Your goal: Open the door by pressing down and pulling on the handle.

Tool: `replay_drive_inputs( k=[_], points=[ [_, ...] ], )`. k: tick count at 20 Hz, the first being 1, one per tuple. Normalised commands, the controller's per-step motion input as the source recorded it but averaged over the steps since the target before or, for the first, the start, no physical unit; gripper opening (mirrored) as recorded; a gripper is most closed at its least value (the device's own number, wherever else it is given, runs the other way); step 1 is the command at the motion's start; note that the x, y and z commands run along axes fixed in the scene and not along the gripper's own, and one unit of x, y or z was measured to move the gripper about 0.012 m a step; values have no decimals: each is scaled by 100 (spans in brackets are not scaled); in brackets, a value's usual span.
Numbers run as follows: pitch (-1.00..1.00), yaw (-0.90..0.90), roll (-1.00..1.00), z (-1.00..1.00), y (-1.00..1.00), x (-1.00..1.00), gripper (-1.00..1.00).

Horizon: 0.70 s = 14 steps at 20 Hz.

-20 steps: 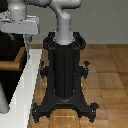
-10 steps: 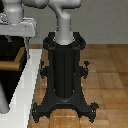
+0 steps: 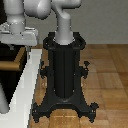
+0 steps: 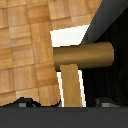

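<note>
The door [image 4: 112, 30] is a black panel with a pale frame [image 4: 67, 37]; in the exterior view its white frame [image 3: 27, 85] slants along the exterior view's left. The brass-tan handle has a darker cylindrical hub [image 4: 82, 55] and a flat lever bar [image 4: 71, 85]; it also shows in the exterior view [image 3: 18, 60] just below my hand. My gripper [image 4: 64, 103] is open, with one dark fingertip on each side of the lever bar and not touching it. In the exterior view the gripper [image 3: 17, 44] sits right above the handle, its fingers mostly hidden.
The black robot pedestal [image 3: 64, 75] stands on the wooden floor [image 3: 107, 75], close to the door frame's right side in the exterior view. A grey vertical pole [image 3: 3, 102] stands at the exterior view's far left.
</note>
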Motion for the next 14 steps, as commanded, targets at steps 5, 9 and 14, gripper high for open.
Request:
replay_drive_inputs(
  k=[5,9,14],
  points=[
    [0,0,0,-40,0,0,100],
    [0,0,0,-50,0,0,100],
    [0,0,0,0,0,0,100]
  ],
)
